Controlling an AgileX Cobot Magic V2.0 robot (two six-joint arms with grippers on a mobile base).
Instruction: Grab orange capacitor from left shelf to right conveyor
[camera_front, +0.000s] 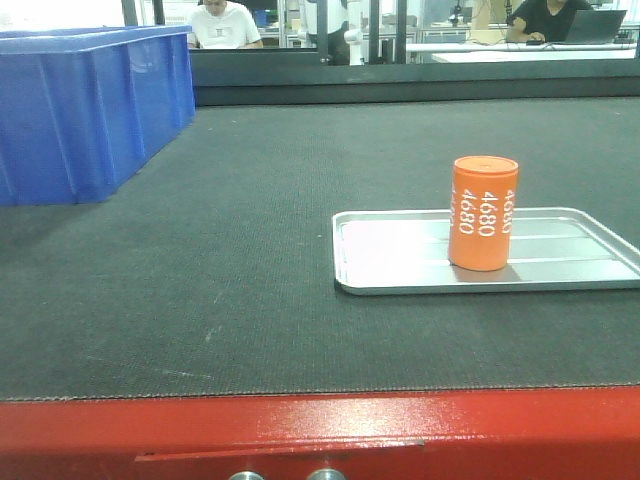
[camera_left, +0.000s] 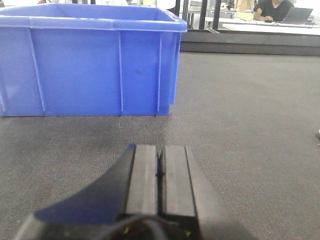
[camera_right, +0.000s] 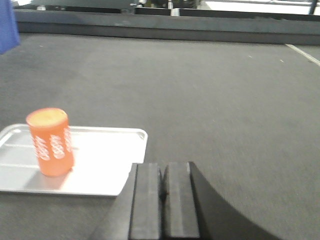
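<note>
The orange capacitor (camera_front: 483, 212) stands upright in a shallow silver tray (camera_front: 400, 262) that lies on the dark conveyor belt (camera_front: 230, 250); white "4680" runs down its side. The right wrist view shows the capacitor (camera_right: 50, 142) in the tray (camera_right: 105, 165), left of and beyond my right gripper (camera_right: 163, 167), which is shut and holds nothing. My left gripper (camera_left: 161, 150) is shut and holds nothing, low over the belt (camera_left: 240, 130). The left shelf is out of view. Neither gripper shows in the front view.
A blue plastic bin (camera_front: 85, 110) stands on the belt at the back left, straight ahead of my left gripper (camera_left: 90, 65). The belt's red front edge (camera_front: 320, 430) runs along the bottom. People sit at desks behind the far rail (camera_front: 400, 75).
</note>
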